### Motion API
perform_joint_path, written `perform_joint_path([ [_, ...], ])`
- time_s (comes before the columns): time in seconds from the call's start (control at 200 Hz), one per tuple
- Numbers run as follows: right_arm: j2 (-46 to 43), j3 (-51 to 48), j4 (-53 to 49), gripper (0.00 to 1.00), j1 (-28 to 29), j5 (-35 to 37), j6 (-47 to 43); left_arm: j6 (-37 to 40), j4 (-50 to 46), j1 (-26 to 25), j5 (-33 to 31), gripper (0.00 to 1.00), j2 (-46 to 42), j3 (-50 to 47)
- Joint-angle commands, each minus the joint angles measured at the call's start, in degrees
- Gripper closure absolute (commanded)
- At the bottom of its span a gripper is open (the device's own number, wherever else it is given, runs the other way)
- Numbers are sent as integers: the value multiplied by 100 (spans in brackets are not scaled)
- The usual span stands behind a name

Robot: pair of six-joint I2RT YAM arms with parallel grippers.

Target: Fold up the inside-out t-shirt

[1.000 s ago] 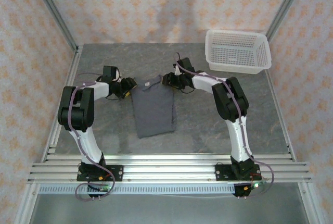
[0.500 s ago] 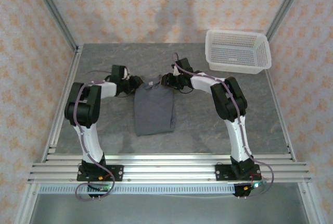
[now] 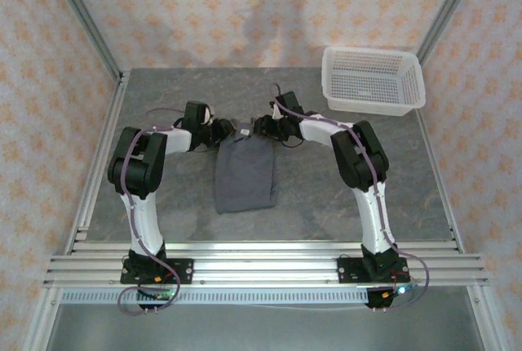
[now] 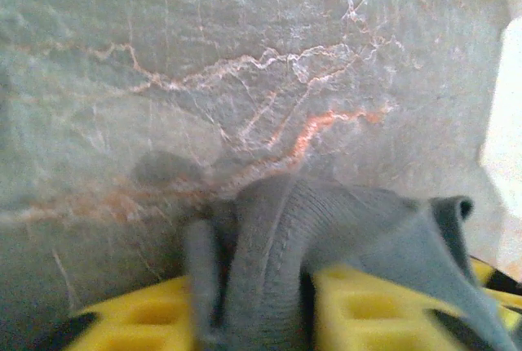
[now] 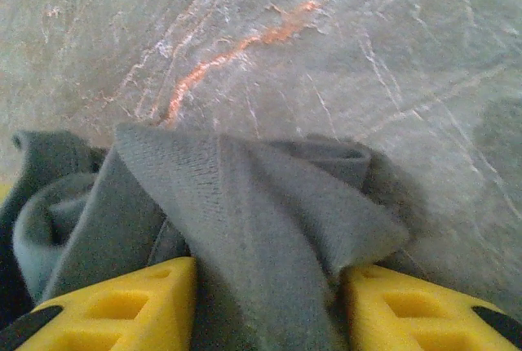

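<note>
Top external: left gripper (image 3: pixel 226 131) closes on, and right gripper (image 3: pixel 259 127) stands part open around, the far edge of the slate-grey t-shirt (image 3: pixel 243 175), a narrow strip.

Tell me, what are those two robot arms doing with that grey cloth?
They are folding a dark slate-grey t-shirt made of soft, wrinkly fabric. It lies as a long, narrow strip in the middle of the grey marbled table. The left gripper is closing on, and the right gripper stands part open around, bunched fabric at the shirt's far end, one at each corner. A white plastic mesh basket sits at the table's far right corner, apart from the shirt.
</note>
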Motion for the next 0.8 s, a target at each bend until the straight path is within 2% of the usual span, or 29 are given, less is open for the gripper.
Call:
perform_joint_path([
  [0.0, -700, -365, -3, 51, -67, 233, 19, 62, 42, 23, -206, 93, 106, 111],
  [0.025, -827, -447, 27, 50, -90, 292, 22, 90, -21, 23, -262, 100, 69, 114],
  [0.21, -1402, -1031, 131, 40, -252, 857, -70, 427, -569, 30, -659, 100, -307, 43],
  [0.535, -717, -749, 181, 40, -273, 610, 198, 439, -747, 32, -791, 100, -371, 68],
  [0.796, -396, -680, 194, 45, -93, 381, 299, 391, -730, 32, -775, 100, -363, 92],
])
